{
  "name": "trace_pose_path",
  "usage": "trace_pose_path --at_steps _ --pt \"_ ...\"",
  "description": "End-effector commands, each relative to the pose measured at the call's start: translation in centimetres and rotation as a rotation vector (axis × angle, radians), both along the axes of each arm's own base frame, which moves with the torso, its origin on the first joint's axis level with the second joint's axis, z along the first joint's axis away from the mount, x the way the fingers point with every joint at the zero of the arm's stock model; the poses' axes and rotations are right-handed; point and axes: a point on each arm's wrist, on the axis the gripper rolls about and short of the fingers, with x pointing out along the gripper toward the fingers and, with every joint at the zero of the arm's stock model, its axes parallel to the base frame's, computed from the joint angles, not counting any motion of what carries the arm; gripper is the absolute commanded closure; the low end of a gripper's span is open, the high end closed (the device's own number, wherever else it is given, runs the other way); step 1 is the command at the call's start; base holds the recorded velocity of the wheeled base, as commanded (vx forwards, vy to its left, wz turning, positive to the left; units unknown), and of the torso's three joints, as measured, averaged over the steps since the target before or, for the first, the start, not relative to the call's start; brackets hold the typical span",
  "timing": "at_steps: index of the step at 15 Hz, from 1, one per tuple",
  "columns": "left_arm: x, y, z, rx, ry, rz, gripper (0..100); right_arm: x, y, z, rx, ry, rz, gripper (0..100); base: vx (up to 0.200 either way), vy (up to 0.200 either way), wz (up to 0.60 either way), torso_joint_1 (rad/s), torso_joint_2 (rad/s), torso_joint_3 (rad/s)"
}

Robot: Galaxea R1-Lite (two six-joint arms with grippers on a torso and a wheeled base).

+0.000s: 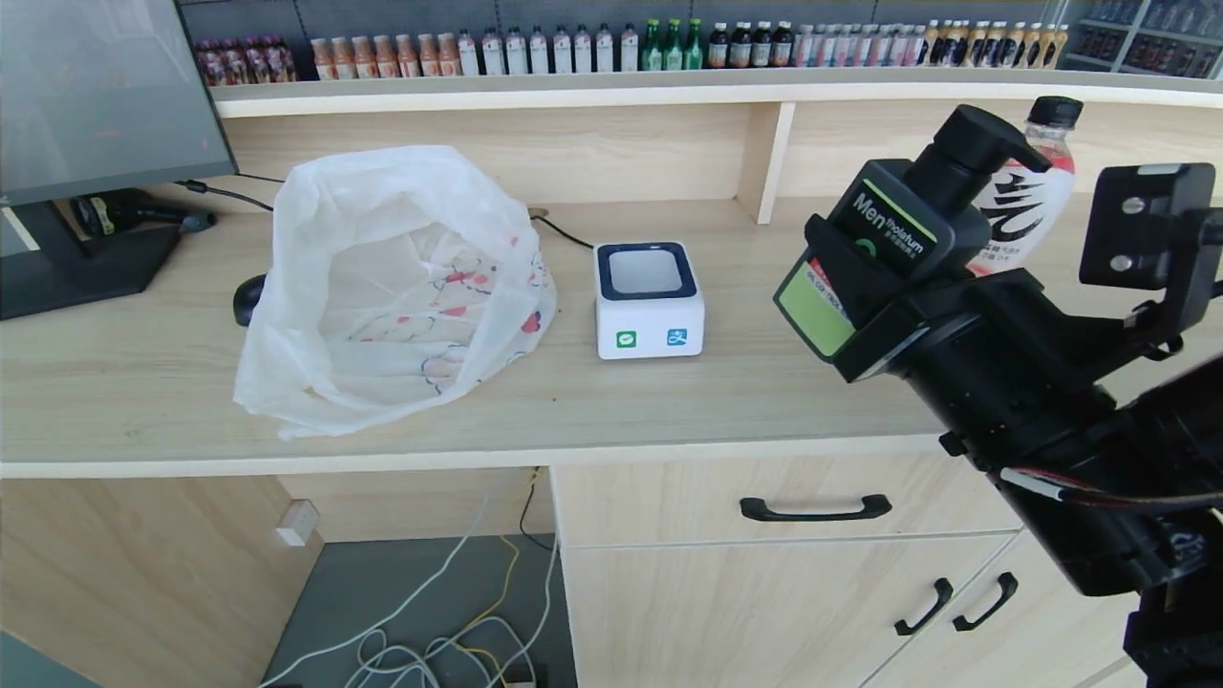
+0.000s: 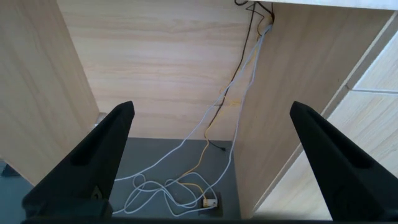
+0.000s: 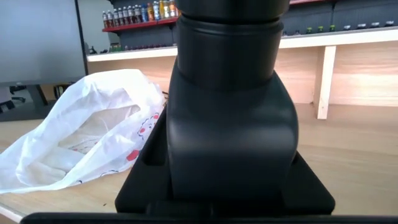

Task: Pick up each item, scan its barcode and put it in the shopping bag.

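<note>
Counter (image 1: 726,401) spans mid frame. Shopping bag (image 1: 382,287) left of centre, mouth open, contents unclear. Right gripper (image 1: 917,315) clamped on black pump bottle (image 1: 889,239) at right, held above counter, well apart from scanner (image 1: 650,298) at centre. Est: pick done, scan + bagging left; drink bottle (image 1: 1032,191) upper right not yet done. Held item's long axis tilted: pump head upper right, base lower left. Left gripper (image 2: 211,162) spread, empty.

Shop checkout (shelved drinks (image 1: 629,48); barcode scanner (image 1: 650,298)).
</note>
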Motion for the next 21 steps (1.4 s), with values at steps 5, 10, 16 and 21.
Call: trace_pose_path --at_steps 5,10,16,21 --pt "0.0 0.0 0.0 0.0 -0.001 0.0 0 0.4 0.4 -0.1 -0.001 0.001 -0.001 100 0.0 0.2 0.0 0.001 0.0 0.001" --pt "0.0 0.0 0.0 0.001 -0.001 0.0 0 0.6 0.6 -0.3 -0.005 0.005 0.002 100 0.0 0.0 0.0 0.0 0.0 0.0" --pt "0.0 0.0 0.0 0.001 -0.001 0.0 0 1.4 2.4 -1.1 0.0 0.036 0.022 100 0.0 0.0 0.0 0.0 0.0 0.0" --pt "0.0 0.0 0.0 0.001 -0.001 0.0 0 3.3 4.1 2.2 0.117 0.12 0.095 100 0.0 0.0 0.0 0.0 0.0 0.0"
